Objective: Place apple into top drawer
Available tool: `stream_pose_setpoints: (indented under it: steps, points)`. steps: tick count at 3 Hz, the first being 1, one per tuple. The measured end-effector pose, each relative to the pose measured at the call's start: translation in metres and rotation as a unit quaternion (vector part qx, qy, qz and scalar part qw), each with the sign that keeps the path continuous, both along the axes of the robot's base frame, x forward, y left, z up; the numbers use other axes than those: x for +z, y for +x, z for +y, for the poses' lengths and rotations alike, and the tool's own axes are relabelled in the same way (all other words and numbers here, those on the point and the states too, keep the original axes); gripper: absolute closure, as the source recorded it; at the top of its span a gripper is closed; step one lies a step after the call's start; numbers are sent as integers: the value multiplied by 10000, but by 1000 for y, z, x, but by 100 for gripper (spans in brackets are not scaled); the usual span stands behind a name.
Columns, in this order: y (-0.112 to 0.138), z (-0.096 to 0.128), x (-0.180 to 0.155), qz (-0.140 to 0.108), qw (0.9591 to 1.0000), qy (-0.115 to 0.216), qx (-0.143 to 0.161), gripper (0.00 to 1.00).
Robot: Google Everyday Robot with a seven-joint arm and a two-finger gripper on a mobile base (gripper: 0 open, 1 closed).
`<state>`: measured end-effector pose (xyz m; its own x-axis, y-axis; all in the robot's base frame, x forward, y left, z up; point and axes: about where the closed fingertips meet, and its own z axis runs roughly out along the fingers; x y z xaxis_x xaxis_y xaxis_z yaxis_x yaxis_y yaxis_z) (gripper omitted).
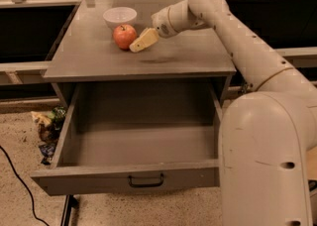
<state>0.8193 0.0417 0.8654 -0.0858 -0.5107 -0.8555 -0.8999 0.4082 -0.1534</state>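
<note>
The red apple (124, 36) with yellow patches sits on the grey cabinet top (188, 56), just in front of a white bowl (120, 17). My gripper (140, 42) reaches in from the right on the white arm (233, 36) and hovers right beside the apple, its cream fingertips at the apple's right side. The top drawer (138, 145) is pulled wide open below, empty inside, with its dark curved handle (146, 181) at the centre of the front panel.
Crumpled litter (48, 126) lies on the floor left of the drawer. A black cable (20, 180) runs across the speckled floor. The robot's white body (267, 160) stands at the right of the drawer. A counter rail runs behind the cabinet.
</note>
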Motion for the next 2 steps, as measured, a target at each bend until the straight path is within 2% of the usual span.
stream_pose_setpoints:
  steps: [2]
  points:
    - [13,30,4,-244,9984,492,-133,0]
